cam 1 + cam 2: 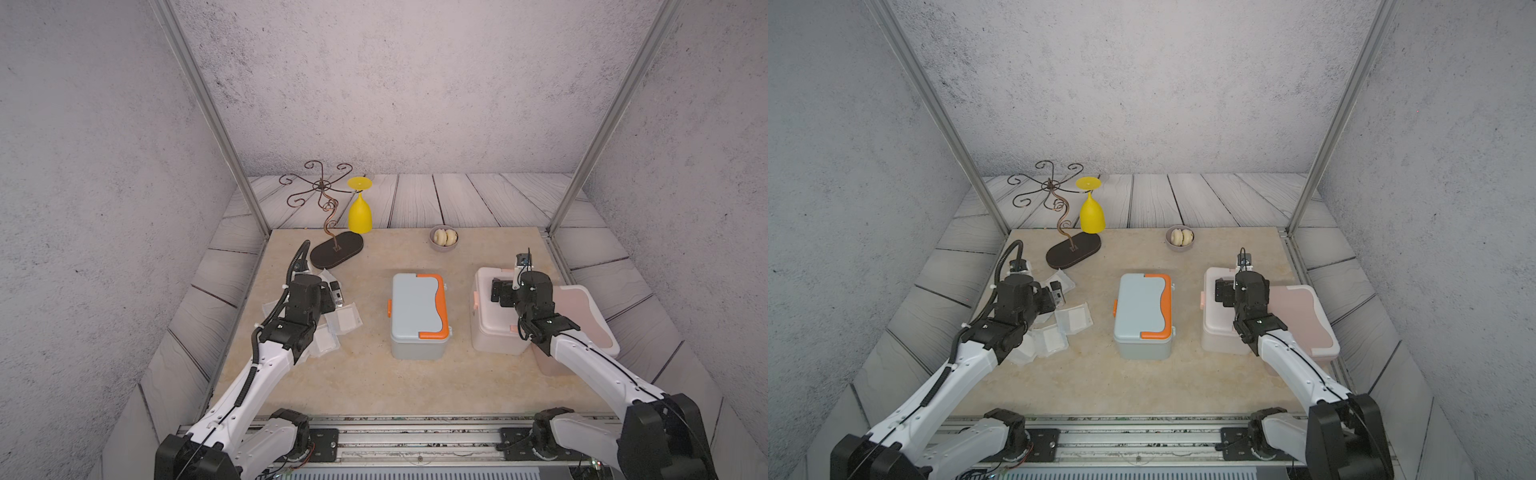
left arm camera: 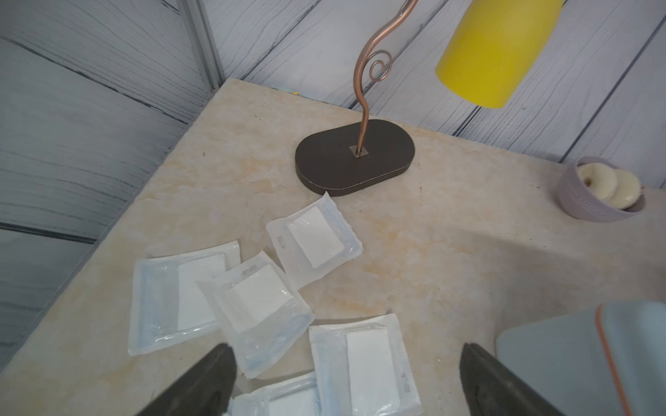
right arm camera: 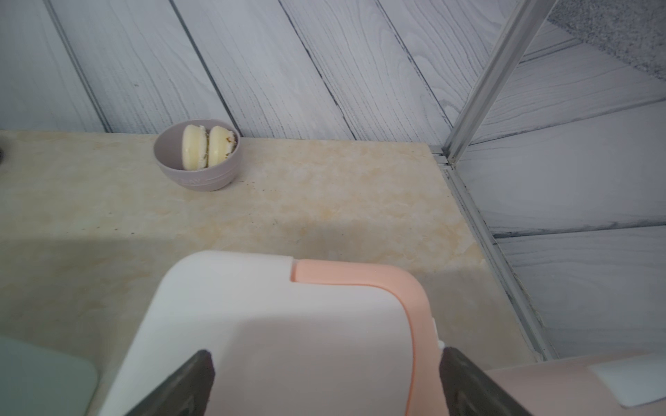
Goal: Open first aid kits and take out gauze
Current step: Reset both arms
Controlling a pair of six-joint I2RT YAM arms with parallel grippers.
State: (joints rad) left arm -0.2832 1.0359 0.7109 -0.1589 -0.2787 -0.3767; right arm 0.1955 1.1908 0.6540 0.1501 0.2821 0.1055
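One beige table [image 1: 415,374] carries everything, and both arms reach onto it from the near edge. Three kits stand on it with their lids down. The grey-blue kit [image 1: 415,307] is in the middle. The white kit [image 1: 492,332] is to its right, and the pink kit [image 1: 586,320] is just beside that one at the table's right edge. The right gripper [image 3: 326,353] hangs over the white kit's lid with its jaws spread wide and nothing between them. Whether the fingertips touch the lid cannot be told. The left gripper [image 2: 346,347] is over the left side of the table, its jaws also wide apart and empty. At the far left a curly wire stand [image 1: 336,249] rises from a dark oval base. A yellow glass [image 1: 360,216] hangs upside down from one of its hooks. A small grey bowl [image 1: 444,239] holding two pale round pieces sits near the far edge, behind the grey-blue kit. The gauze [image 2: 257,299] lies out on the table below the left gripper. It is six flat packets in a loose cluster, some overlapping, between the stand's base and the near left edge, well apart from all three kits.
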